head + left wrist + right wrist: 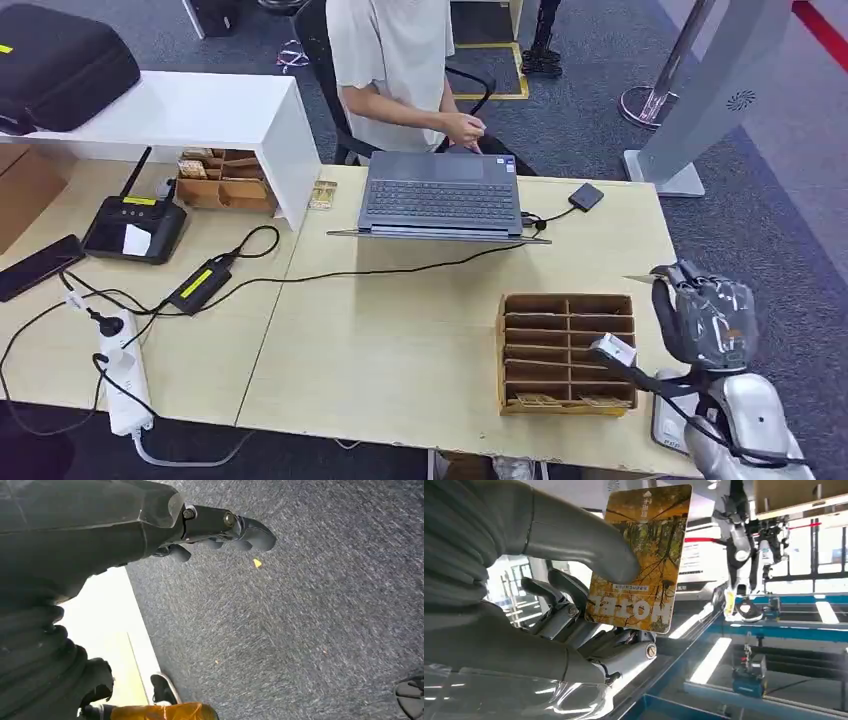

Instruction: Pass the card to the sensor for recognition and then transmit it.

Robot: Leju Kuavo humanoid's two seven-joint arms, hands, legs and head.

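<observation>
The right hand [703,318] is raised at the table's right edge, just right of the cardboard card box [567,352], and it grips the card [639,560]: in the right wrist view the thumb [589,545] presses the card's printed face while the darker fingers [574,617] back it from behind. The card is orange-brown with a tree picture and the word HOTEL, seen upside down there. In the head view the card [640,279] shows as a thin edge sticking out from the hand toward the left. A small grey sensor pad [668,420] lies on the table [400,340] below the right forearm, near the box's right corner. A few cards [560,401] lie in the nearest row of the box. The left hand [220,530] hangs over grey carpet beside the table edge, fingers curled loosely with nothing in them. Across the table a person [395,60] sits at an open laptop [440,195]. On the left side lie a power strip [120,370], a black terminal with an antenna [135,225] and a phone [38,265].
</observation>
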